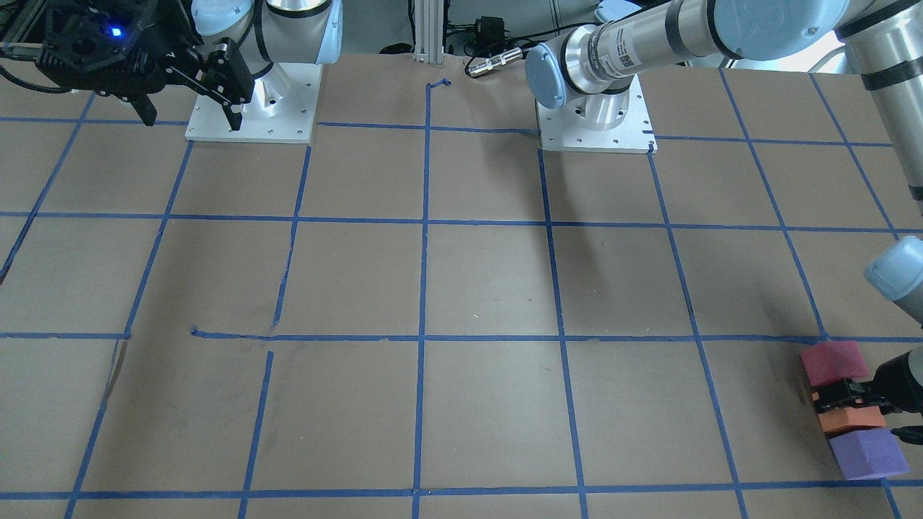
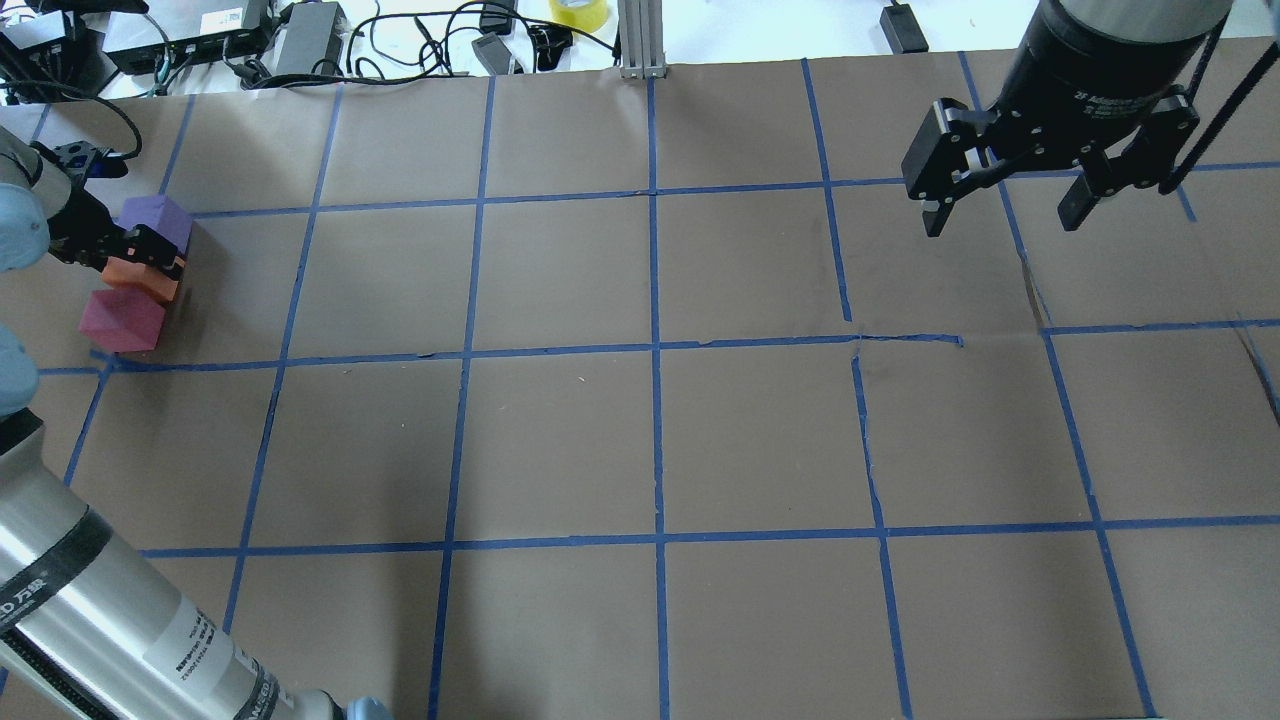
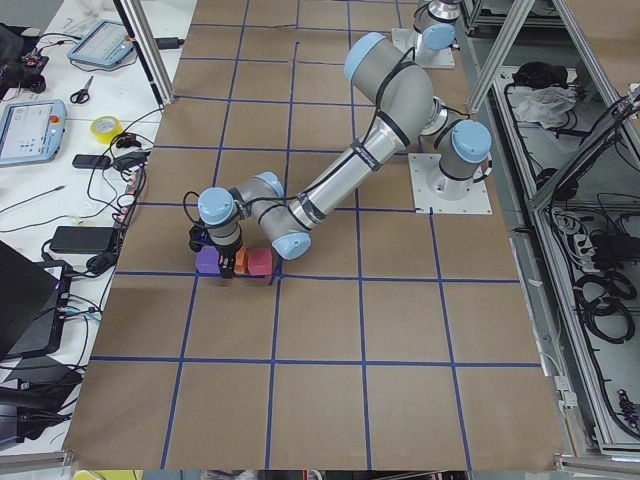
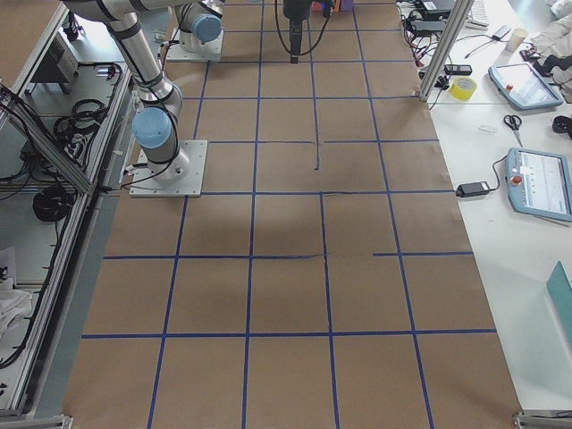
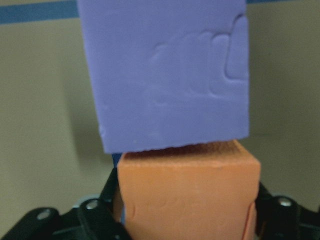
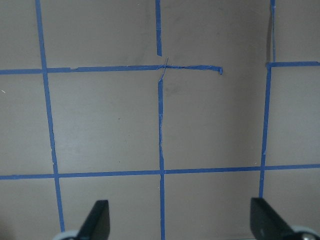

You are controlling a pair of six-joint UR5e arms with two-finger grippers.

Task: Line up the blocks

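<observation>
Three foam blocks stand in a close row at the table's far left edge: purple [image 2: 157, 218], orange [image 2: 128, 274] and pinkish-red [image 2: 122, 320]. My left gripper [image 2: 145, 262] is opening around the orange block, the middle one. In the left wrist view the orange block [image 5: 190, 195] sits between the fingers [image 5: 97, 212] and touches the purple block [image 5: 170, 75]. In the front-facing view the row reads pinkish-red [image 1: 833, 362], orange [image 1: 854, 419], purple [image 1: 867, 453]. My right gripper [image 2: 1002, 218] is open and empty, high over the far right of the table.
Blue tape lines [image 2: 655, 350] form a grid on the brown table. Two arm base plates [image 1: 252, 108] [image 1: 598, 126] stand at the robot's side. Cables, power bricks and a tape roll [image 2: 578, 12] lie beyond the far edge.
</observation>
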